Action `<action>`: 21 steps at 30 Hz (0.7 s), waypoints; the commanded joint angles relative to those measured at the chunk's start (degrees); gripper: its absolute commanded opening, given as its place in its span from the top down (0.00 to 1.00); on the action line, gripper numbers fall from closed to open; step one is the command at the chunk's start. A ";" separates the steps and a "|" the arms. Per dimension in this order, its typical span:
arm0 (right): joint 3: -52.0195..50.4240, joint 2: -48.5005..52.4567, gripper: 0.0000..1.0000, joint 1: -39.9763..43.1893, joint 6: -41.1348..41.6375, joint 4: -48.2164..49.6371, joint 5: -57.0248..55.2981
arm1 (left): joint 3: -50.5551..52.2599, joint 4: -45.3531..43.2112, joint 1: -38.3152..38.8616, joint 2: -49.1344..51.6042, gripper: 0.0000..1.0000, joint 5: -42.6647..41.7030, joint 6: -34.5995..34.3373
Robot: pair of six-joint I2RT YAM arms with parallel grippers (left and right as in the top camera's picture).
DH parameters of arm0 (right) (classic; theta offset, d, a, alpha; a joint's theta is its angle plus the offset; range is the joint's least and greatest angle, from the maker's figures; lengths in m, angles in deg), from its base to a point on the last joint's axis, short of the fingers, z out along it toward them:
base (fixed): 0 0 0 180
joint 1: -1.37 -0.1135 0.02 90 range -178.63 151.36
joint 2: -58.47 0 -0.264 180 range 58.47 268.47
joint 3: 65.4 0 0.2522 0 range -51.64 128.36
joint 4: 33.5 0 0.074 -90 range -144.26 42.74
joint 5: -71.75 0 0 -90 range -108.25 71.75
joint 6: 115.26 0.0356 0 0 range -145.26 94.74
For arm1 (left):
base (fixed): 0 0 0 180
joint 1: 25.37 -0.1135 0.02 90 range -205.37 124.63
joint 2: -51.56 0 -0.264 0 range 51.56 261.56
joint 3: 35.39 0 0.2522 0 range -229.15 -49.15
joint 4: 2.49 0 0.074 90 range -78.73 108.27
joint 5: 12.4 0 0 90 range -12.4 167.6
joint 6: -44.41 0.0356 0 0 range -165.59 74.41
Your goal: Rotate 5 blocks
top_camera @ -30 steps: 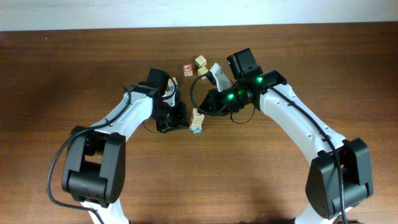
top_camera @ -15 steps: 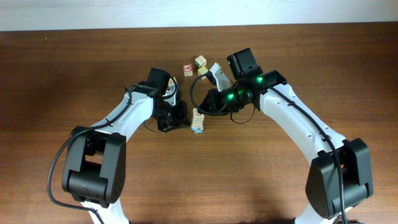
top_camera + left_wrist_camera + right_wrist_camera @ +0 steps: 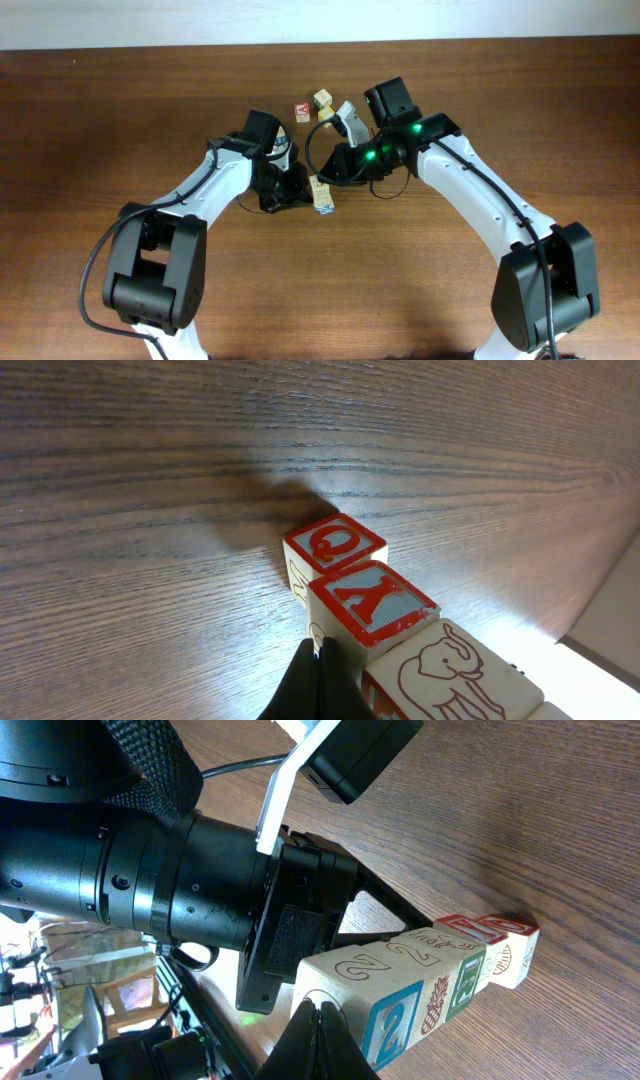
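Left claw (image 3: 318, 678), closed and empty, touches the red Y block (image 3: 372, 603) on top of the Q block (image 3: 335, 545). Right claw (image 3: 322, 1038), closed too, meets the 2 block (image 3: 385, 990).

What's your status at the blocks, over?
Shut, holding nothing: left gripper, right gripper. Both tips touching stack of pale-wood alphabet cubes. Beyond it, red-faced wooden cube, clear of arms. Nothing blocking.

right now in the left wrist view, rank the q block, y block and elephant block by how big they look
1. elephant block
2. Y block
3. Q block
This order follows nearness to the camera, so their true sizes may well be equal.
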 commanded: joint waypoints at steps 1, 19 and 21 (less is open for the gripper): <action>0.24 1.57 0.96 -0.79 -0.13 -0.26 -1.64 | -1.05 -0.37 0.24 -1.49 1.00 -1.86 -0.35; 0.24 1.60 0.96 -0.63 -0.15 -2.62 -14.10 | -1.05 -0.98 -2.75 -1.51 1.00 6.34 -0.31; 0.24 1.64 0.96 -0.63 -0.15 -2.60 -15.26 | -1.05 -1.05 -2.75 -1.51 1.00 7.65 -0.33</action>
